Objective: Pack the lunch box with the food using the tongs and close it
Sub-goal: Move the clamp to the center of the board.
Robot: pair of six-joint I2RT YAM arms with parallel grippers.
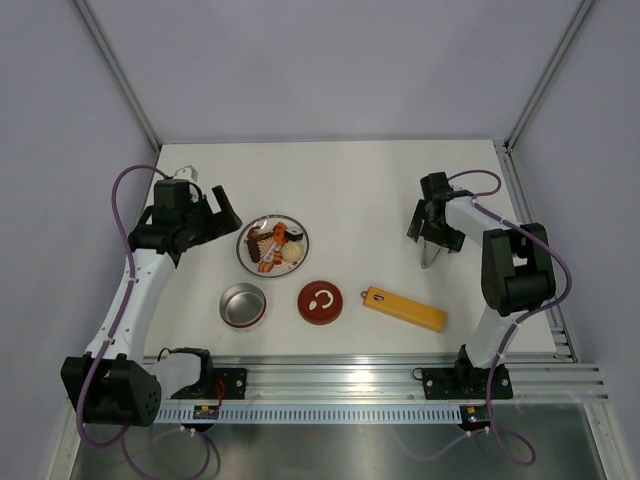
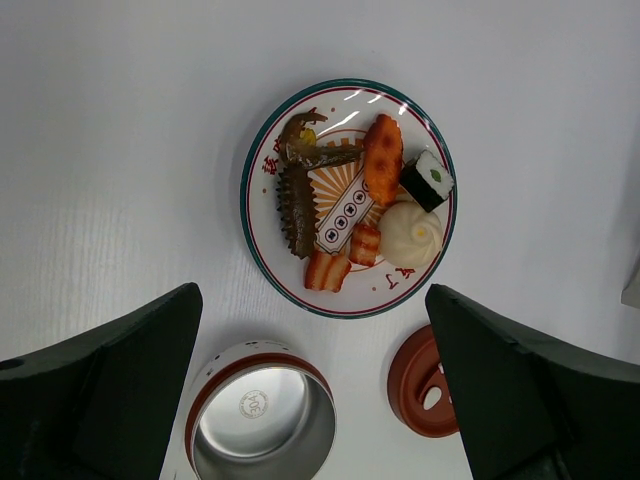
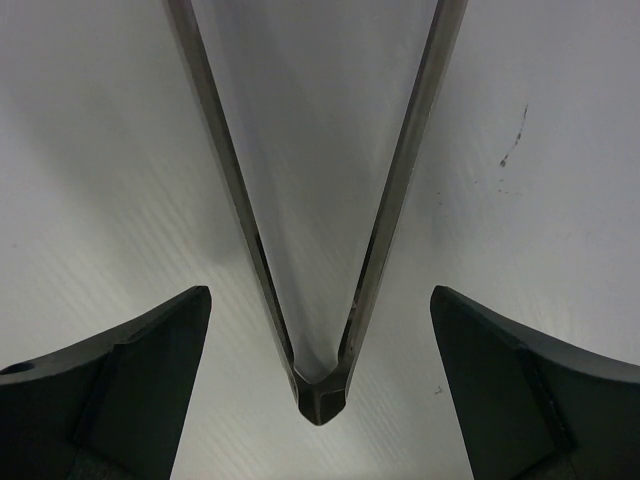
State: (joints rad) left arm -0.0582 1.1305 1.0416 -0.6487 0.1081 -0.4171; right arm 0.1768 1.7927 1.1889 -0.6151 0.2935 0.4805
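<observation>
Ahead of the black left hand, the plate is white with a teal rim, red characters and an orange sunburst. The food runs brown, orange and cream-white, with one black-wrapped piece. The lunch box is shiny steel inside and red-banded outside. Its lid is dark red with a white curl. Between the right hand's fingers, the tongs are grey on the white worktop.
</observation>
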